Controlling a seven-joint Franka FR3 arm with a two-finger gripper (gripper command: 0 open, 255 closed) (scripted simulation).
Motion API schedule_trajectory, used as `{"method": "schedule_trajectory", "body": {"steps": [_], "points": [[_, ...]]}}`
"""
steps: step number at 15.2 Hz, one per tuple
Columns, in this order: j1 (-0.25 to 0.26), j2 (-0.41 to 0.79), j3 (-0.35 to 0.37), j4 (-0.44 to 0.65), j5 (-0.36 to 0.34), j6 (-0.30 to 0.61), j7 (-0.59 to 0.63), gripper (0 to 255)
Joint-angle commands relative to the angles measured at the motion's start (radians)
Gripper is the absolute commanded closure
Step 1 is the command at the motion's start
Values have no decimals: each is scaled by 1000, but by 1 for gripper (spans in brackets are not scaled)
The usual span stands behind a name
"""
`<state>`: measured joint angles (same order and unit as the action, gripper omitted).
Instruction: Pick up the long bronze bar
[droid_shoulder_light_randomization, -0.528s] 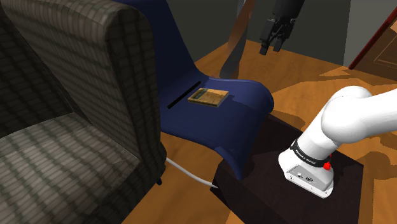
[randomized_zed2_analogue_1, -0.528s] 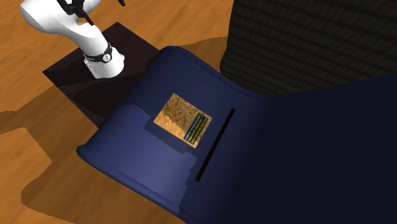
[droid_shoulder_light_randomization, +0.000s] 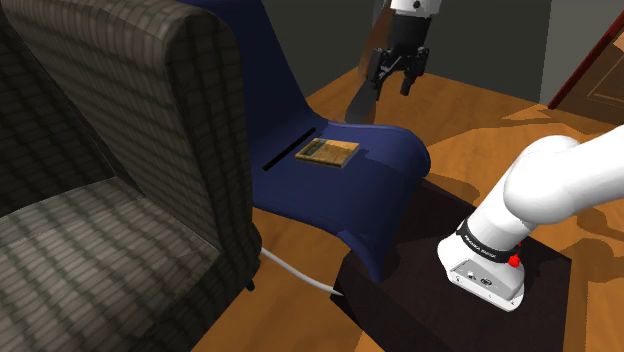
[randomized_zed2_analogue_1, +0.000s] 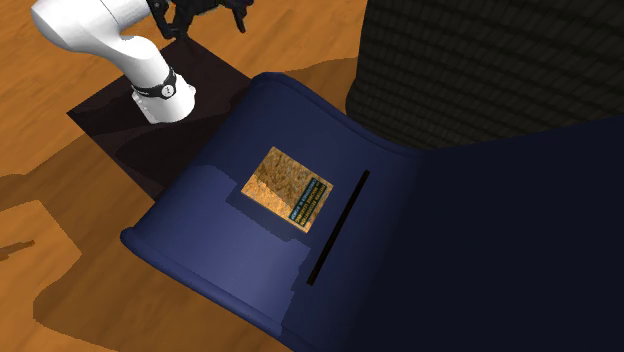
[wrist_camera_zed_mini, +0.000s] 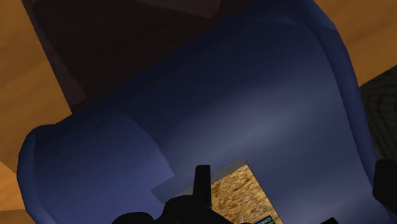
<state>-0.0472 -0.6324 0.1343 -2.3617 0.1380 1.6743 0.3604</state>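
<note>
1. Shoulder view, upper middle of the frame: the gripper (droid_shoulder_light_randomization: 390, 85) hangs high above the far edge of the blue chair (droid_shoulder_light_randomization: 385, 165). Its fingers (wrist_camera_zed_mini: 202, 181) stand well apart and have hold of nothing.
2. The bar (droid_shoulder_light_randomization: 290, 147) lies flat on that chair, near the centre of the frame. It is a thin dark strip close beside a flat brown box (droid_shoulder_light_randomization: 327, 152), on the side toward the grey checked armchair (droid_shoulder_light_randomization: 120, 150) (it reads almost black rather than bronze).
3. The step in hand looks like the approach. The gripper is well apart from the bar, off toward the upper right of it.
4. To do it well:
   - Bring the hand over the bar's middle, so the bar will not tip when it is lifted.
   - Turn the wrist so the fingers straddle its narrow width, not its length.
   - Come straight down, with one finger going between the bar and the box without nudging the box.
   - Close only once the tips are level with the cushion.
5. Hard to make out:
   - The bar's thickness cannot be told, nor whether it sits on the cushion or sinks into it.
   - The second exterior view cuts the gripper off at the top edge.
   - The wrist view shows the box partly behind the hand, and one finger is clipped by the frame.
</note>
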Motion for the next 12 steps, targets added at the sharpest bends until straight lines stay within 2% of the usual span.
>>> {"method": "schedule_trajectory", "body": {"steps": [1, 6, 12], "points": [[-12, 80, 41, 29, 11, 42, 84, 0], [-40, 279, 127, 113, 10, 127, 289, 0], [-63, 541, 191, 259, -41, 197, 537, 0]]}}
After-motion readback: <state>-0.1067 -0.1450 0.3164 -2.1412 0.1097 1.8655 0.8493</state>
